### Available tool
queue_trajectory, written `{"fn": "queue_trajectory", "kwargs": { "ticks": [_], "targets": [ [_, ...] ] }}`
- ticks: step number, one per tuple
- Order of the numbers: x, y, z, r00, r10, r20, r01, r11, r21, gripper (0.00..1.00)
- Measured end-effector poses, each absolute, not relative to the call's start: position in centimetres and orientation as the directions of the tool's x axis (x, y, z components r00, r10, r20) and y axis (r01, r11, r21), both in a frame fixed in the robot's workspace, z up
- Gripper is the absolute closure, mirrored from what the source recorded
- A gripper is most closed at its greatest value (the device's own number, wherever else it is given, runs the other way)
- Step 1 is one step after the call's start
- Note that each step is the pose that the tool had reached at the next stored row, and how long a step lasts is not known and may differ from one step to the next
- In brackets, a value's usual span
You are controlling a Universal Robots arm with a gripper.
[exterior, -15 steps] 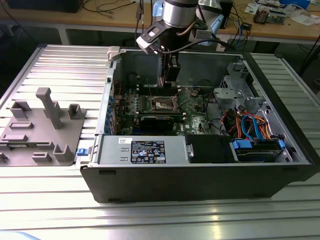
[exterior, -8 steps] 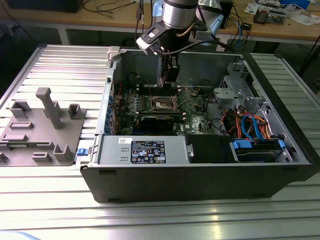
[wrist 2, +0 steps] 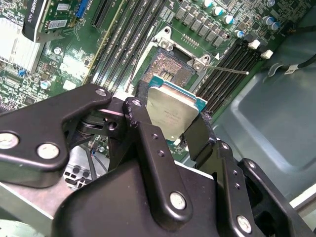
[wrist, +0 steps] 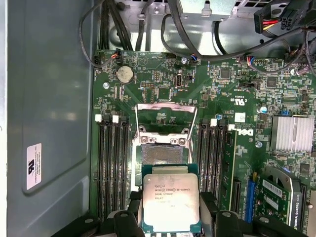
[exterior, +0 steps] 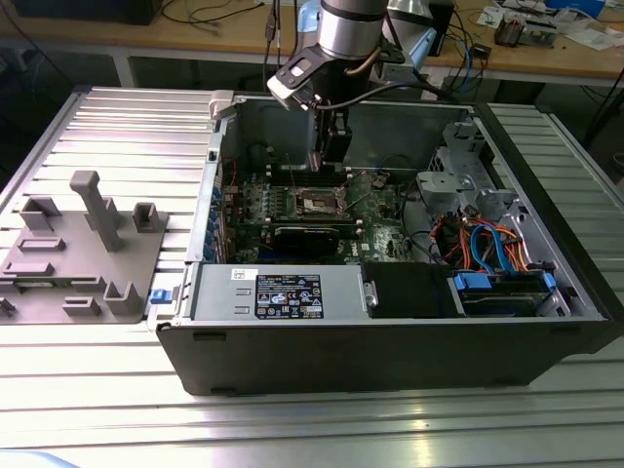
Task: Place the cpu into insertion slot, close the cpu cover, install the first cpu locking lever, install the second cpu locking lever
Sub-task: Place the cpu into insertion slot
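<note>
– Ribbed aluminium counter (exterior: pixel 117 127), an open computer case (exterior: pixel 390 351) lying on it, cluttered workbenches behind. Where is the cpu (wrist: pixel 170 205)?

– Clamped in the claw (wrist 2: pixel 170 123), pinched by its edges between the two black fingers (wrist 2: pixel 200 131), silver lid up. It hangs over the green motherboard (wrist: pixel 232 89) just short of the insertion slot (wrist: pixel 162 155). I judge it apart from the board and not seated.

– Why held by the edges?

– Probably so the underside is free to meet the contacts, and so the fingers sit outside the socket's rim.

– And the cpu cover (wrist: pixel 165 116)?

– Swung back on the far side of the socket, its square window over bare board. That leaves the grey-gold contact field uncovered. A thin locking lever (wrist 2: pixel 227 70) sticks out sideways and looks unlatched, which would be why the cover can lie open.

– What does each camera add?

– The first wrist view looks straight down. There the chip's sides run parallel to the socket's rim, with memory slots (wrist: pixel 111 163) flanking both sides. The second wrist view looks along the fingers at a slant and gives their bite on the chip and the space beneath it. The exterior view gives the arm reaching down inside the case, with the claw low over the board. It also shows a grey fixture (exterior: pixel 88 244) well apart on the counter, at the exterior view's left.
</note>
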State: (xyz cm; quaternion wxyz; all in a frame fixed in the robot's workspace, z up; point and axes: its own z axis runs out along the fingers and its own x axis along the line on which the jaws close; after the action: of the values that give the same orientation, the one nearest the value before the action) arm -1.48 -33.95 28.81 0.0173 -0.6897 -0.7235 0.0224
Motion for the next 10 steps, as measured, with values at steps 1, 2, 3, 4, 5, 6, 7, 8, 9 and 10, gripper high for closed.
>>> {"fn": "queue_trajectory", "kwargs": {
  "ticks": [1,2,3,4,5,6,7,8,9,10],
  "targets": [
    [-1.47,-33.95,28.78,-0.048,0.999,-0.006,0.997,0.048,-0.056,0.46],
    [-1.46,-33.95,28.75,-0.048,0.999,-0.006,0.997,0.048,-0.056,0.46],
    [-1.45,-33.95,28.74,-0.048,0.999,-0.006,0.997,0.048,-0.056,0.46],
    [-1.44,-33.94,28.73,-0.048,0.999,-0.006,0.997,0.048,-0.056,0.46],
    [-1.44,-33.93,28.71,-0.048,0.999,-0.006,0.997,0.048,-0.056,0.46],
    [-1.44,-33.94,28.70,-0.048,0.999,-0.006,0.997,0.048,-0.056,0.46],
    [-1.42,-33.93,28.46,-0.048,0.999,-0.006,0.997,0.048,-0.056,0.46],
    [-1.42,-33.93,28.10,-0.048,0.999,-0.006,0.997,0.048,-0.056,0.46],
    [-1.41,-33.93,28.09,-0.048,0.999,-0.006,0.997,0.048,-0.056,0.46],
    [-1.42,-33.93,28.08,-0.048,0.999,-0.006,0.997,0.048,-0.056,0.46]
  ]
}}
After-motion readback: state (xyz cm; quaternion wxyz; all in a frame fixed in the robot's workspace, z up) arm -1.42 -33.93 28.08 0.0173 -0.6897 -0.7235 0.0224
